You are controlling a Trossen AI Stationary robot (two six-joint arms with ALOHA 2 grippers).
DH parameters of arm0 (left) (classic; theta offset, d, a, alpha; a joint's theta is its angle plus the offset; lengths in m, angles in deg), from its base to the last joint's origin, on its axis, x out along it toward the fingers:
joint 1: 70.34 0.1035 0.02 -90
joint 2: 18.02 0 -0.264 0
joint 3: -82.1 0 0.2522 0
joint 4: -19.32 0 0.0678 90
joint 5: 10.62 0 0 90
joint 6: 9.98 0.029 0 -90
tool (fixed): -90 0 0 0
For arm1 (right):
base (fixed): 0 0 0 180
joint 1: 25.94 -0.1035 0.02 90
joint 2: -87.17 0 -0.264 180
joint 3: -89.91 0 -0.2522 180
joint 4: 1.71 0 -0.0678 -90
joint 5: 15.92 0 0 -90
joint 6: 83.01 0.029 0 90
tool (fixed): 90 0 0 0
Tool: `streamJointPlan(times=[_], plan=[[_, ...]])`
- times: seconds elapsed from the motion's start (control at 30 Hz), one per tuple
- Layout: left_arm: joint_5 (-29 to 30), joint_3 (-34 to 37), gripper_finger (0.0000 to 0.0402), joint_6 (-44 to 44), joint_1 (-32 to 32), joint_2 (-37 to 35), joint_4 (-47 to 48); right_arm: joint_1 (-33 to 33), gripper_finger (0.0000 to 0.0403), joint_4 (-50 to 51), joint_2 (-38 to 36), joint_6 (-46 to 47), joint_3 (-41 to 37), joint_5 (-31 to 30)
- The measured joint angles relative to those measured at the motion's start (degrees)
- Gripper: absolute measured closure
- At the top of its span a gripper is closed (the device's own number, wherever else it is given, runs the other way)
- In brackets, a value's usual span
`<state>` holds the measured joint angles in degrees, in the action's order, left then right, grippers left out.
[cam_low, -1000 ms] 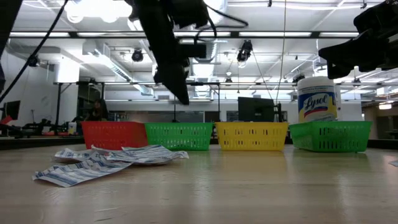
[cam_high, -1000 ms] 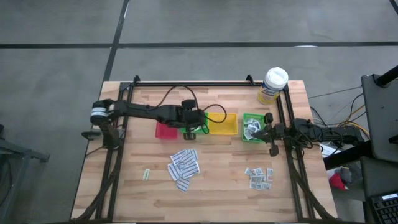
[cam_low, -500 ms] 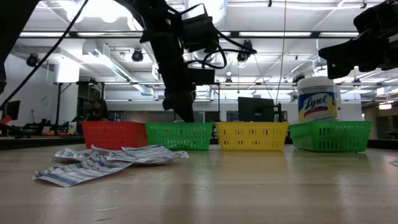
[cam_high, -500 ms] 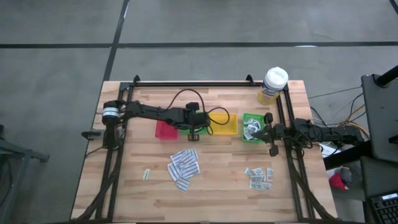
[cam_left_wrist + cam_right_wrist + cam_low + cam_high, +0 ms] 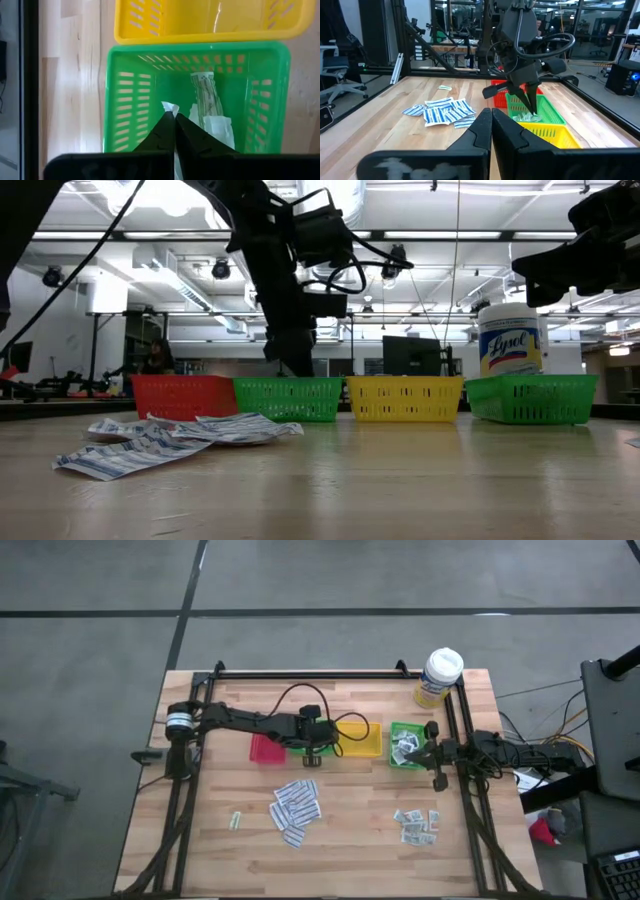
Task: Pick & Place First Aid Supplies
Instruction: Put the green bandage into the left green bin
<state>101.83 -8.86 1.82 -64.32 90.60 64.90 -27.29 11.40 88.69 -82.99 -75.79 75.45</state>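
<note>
L gripper (image 5: 174, 131) closed on white packet (image 5: 170, 107) over green tray (image 5: 120, 90); R gripper (image 5: 492, 120) closed, empty.

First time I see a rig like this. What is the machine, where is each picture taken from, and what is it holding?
Two dark robot arms work at a wooden table. One picture looks down from above, one across the tabletop, one from each wrist. The left tool is shut on a small white packet above a green tray that holds other packets. The right tool is shut and empty, waiting at the table's right edge. Striped strips and small square packets lie loose on the table.
</note>
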Motion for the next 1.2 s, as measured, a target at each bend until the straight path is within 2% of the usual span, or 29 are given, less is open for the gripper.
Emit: streamJointPlan(times=[0.33,0.5,0.67,0.83,0.97,1.1,1.2], plan=[[-0.1,1.5,0.0305,-1.3,0.0,0.0,-0.4,0.0,0.0394,0.0,0.1,0.0,0.0,0.0],[0.7,0.0,0.0268,-1.3,0.0,0.0,1.4,0.0,0.0394,0.0,0.1,0.0,0.0,0.0],[2.6,-5.5,0.0255,-1.5,-0.1,-0.1,10.5,0.0,0.0394,0.0,0.1,0.0,0.0,0.0],[2.4,-13.4,0.0254,-8.1,-0.5,-0.2,26.1,0.0,0.0394,0.0,0.1,0.0,0.0,0.0],[-2.1,-19.6,0.0254,-17.5,-1.1,-0.2,41.6,0.0,0.0394,0.0,0.1,0.0,0.0,0.0],[-10.7,-23.2,0.0255,-30.3,-1.8,-0.2,54.7,0.0,0.0394,0.0,0.1,0.0,0.0,0.0],[-17.7,-23.2,0.0255,-37.9,-2.7,-0.4,58.7,0.0,0.0394,0.0,0.1,0.0,0.0,0.0]])
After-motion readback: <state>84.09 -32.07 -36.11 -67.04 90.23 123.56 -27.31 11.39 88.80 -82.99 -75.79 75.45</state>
